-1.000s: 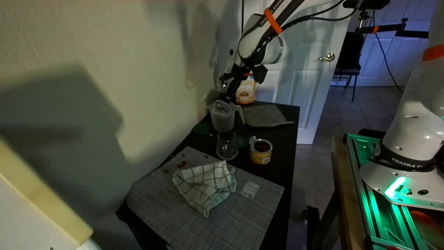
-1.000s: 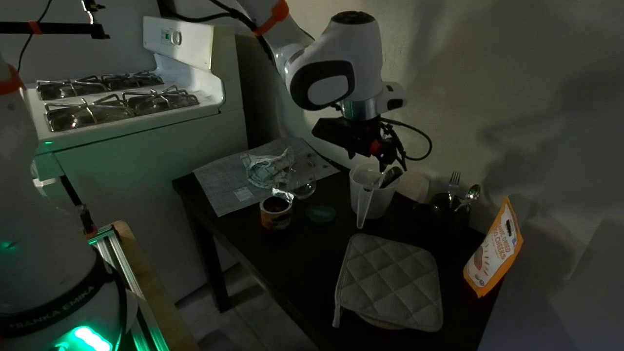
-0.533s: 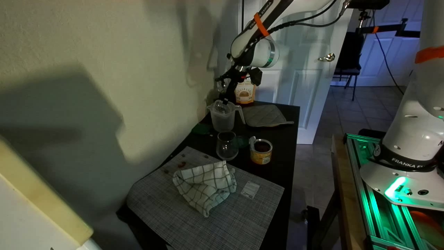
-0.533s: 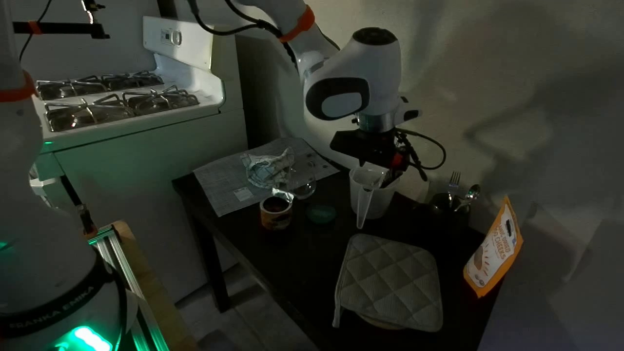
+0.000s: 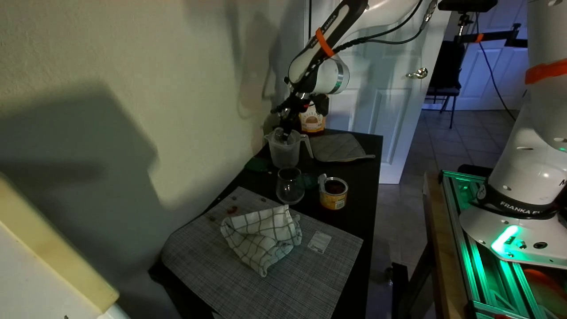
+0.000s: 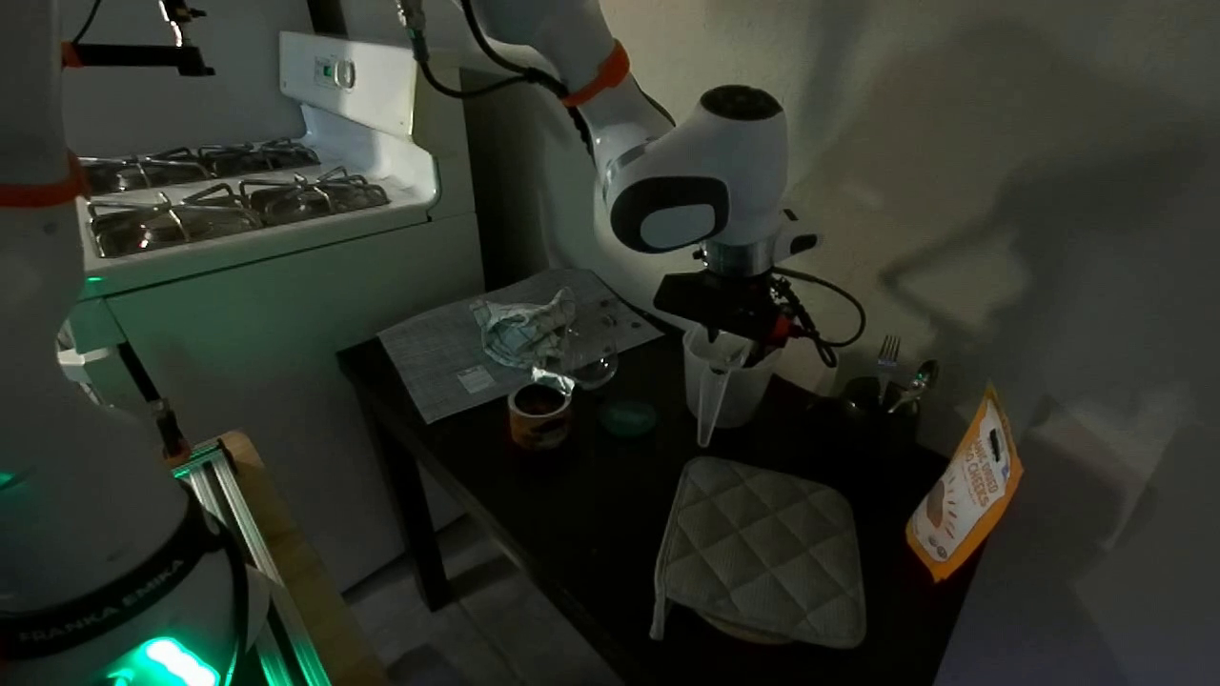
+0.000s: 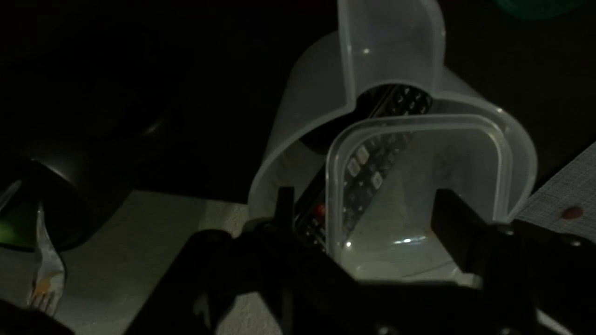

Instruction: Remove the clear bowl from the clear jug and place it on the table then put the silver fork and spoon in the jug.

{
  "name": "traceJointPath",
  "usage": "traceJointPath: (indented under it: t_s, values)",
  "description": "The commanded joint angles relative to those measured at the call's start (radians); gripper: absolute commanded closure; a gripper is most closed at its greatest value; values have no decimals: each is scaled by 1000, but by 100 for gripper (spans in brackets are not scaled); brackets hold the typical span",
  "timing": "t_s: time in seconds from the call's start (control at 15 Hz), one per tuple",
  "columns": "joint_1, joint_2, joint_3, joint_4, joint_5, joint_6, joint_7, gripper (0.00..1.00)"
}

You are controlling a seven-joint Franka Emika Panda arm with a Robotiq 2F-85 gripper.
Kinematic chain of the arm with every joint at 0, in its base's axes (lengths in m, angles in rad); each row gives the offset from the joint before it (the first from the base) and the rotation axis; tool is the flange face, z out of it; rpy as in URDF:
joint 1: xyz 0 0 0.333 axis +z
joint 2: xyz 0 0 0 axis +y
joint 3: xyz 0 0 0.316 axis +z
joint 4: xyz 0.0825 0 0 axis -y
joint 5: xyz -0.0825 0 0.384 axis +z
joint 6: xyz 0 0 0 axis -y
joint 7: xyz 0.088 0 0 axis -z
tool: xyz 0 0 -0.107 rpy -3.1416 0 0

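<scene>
Gripper [image 7: 365, 197]: points down at the mouth of the jug [image 6: 753, 393]; its two fingers [image 7: 449, 216] are spread wide, with part of the bowl [image 7: 419, 186] showing in the gap. One finger lies past the bowl's rim, the other in front of its inner side. Whether either touches it, I cannot tell.
Bowl's place: inside the jug's mouth, hollow side toward the wrist camera; clear, squarish, with rounded corners.
Jug: clear, upright on the dark table [image 6: 581, 505], handle toward the potholder [image 6: 762, 548].
Also in the jug: a black remote [image 7: 313, 207], slanting, partly seen through the bowl.
Fork and spoon: the fork [image 6: 888, 354] and the spoon [image 6: 921, 377] stand in a dark cup [image 6: 867, 419], eating ends up, apart from the jug.
Potholder: grey, quilted, lying near the jug.
Bag: an orange and white bag [image 6: 965, 486] stands near the potholder.
Between jug and placemat: a drinking glass [image 5: 290, 188] just beside the grey placemat [image 5: 199, 252], and near it an open can [image 5: 333, 197] with its lid pulled up.
Green thing: small and round [image 6: 627, 417], between can and jug.
Towel: a checked towel [image 5: 263, 239], crumpled on the placemat.
</scene>
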Motion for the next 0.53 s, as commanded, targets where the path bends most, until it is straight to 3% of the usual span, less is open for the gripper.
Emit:
traceJointPath:
  t_s: [0.0,0.07,0.13,0.47]
  values:
    - [-37,-18,17,-31,-58,-6,54,34]
    - [-46,-21,20,-37,-65,-6,59,38]
    - [-51,-17,21,-37,-71,-7,66,56]
    - [-78,-21,47,-47,-71,-2,60,97]
